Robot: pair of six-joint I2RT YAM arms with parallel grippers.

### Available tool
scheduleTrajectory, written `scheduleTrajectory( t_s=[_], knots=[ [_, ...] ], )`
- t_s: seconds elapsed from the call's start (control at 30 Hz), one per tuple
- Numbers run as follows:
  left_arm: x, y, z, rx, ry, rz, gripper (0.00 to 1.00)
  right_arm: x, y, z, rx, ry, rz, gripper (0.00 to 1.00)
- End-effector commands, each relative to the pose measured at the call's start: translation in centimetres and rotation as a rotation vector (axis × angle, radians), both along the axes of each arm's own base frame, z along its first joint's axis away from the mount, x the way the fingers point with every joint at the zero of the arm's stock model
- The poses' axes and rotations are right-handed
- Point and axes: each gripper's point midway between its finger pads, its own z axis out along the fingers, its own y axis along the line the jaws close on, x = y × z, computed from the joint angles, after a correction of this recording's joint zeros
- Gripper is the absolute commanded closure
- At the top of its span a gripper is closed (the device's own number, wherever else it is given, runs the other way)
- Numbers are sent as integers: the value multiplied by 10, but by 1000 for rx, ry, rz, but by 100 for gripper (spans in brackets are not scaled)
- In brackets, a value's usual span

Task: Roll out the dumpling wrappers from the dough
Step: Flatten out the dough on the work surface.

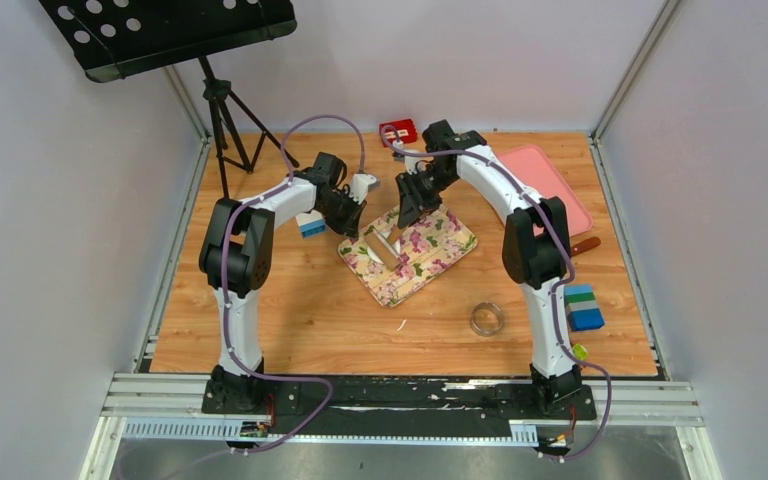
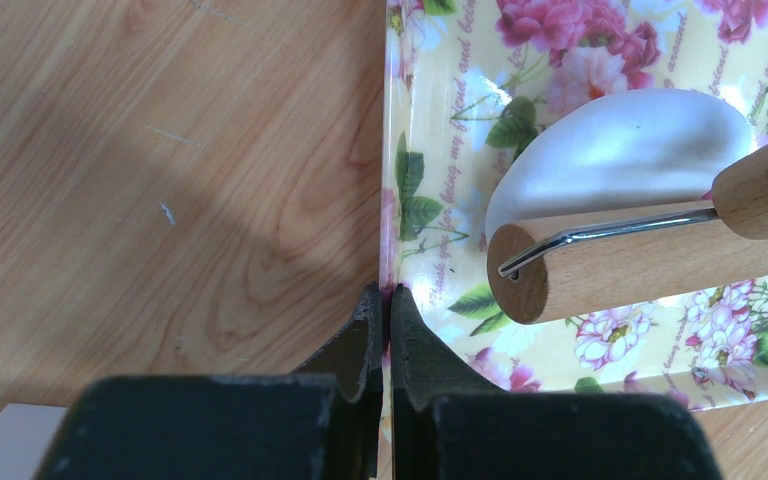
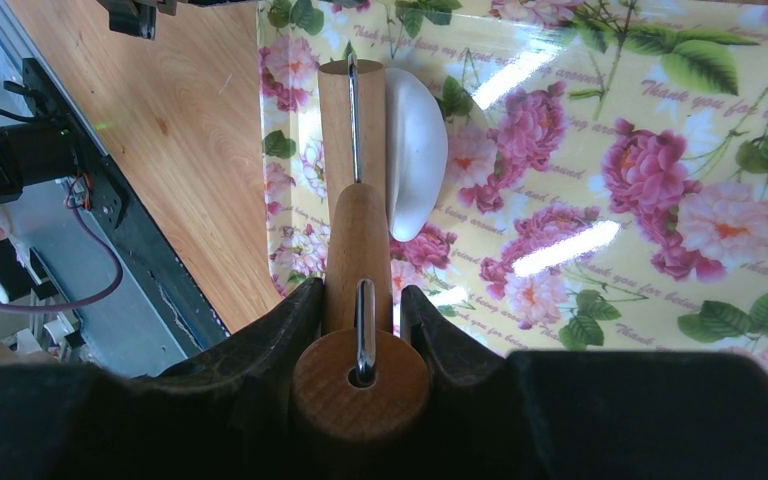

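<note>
The dough [image 2: 620,150] is a flattened white lump on the floral tray [image 1: 440,255]. It also shows in the right wrist view as dough [image 3: 415,150]. A wooden rolling pin lies across it, its roller [image 2: 650,265] resting on top of the dough. My right gripper [image 3: 362,295] is shut on the pin's handle [image 3: 360,240], above the tray's far side [image 1: 410,212]. My left gripper [image 2: 388,292] is shut on the tray's rim [image 2: 390,200] at its left edge. The dumpling wrappers are out of view.
A metal ring cutter [image 1: 487,318] lies on the table in front of the tray, a small white scrap [image 1: 401,325] to its left. A pink tray [image 1: 550,185] sits at the back right. Coloured blocks [image 1: 584,307] stand by the right arm, a white-and-blue block [image 1: 311,226] beside the left gripper.
</note>
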Motion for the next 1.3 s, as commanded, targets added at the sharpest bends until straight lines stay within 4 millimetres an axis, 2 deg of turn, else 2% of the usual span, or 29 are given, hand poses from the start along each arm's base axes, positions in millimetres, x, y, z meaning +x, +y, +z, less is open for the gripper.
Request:
scheduleTrajectory(
  t_s=[0.0, 0.1, 0.3, 0.5, 0.63, 0.8, 0.93, 0.97, 1.0, 1.07, 1.1, 1.2, 1.27],
  knots=[
    [-3, -1, -8, 23, 5, -15, 100, 2, 1, -16, -51, -17, 28, 100],
    [-3, -1, -7, 21, 4, -16, 100, 8, 0, 0, -16, -43, 19, 100],
    [-3, -1, -8, 22, 4, -16, 100, 21, -11, 52, 85, -120, -14, 100],
    [-3, -1, -8, 24, 7, -16, 100, 18, -21, 100, 125, -264, 24, 100],
    [-3, -3, -9, 27, 6, -23, 100, 13, -34, 122, 75, -378, 90, 100],
    [-5, -6, -10, 33, 18, -51, 100, 6, -62, 125, -123, -600, 288, 100],
    [-10, -12, -10, 30, 22, -103, 100, -10, -80, 113, -312, -814, 553, 100],
    [-12, -14, -10, 26, 26, -118, 100, -20, -82, 107, -344, -868, 626, 100],
    [-13, -15, -10, 28, 28, -129, 100, -21, -81, 110, -367, -951, 685, 100],
    [-15, -18, -10, 21, 35, -152, 100, -33, -75, 102, -382, -1073, 821, 100],
    [-16, -18, -10, 21, 38, -161, 100, -40, -71, 104, -369, -1131, 888, 100],
    [-20, -20, -10, 15, 43, -187, 100, -62, -47, 124, -255, -1235, 969, 100],
    [-22, -21, -9, 13, 47, -203, 100, -67, -35, 132, -222, -1237, 987, 100]
  ],
)
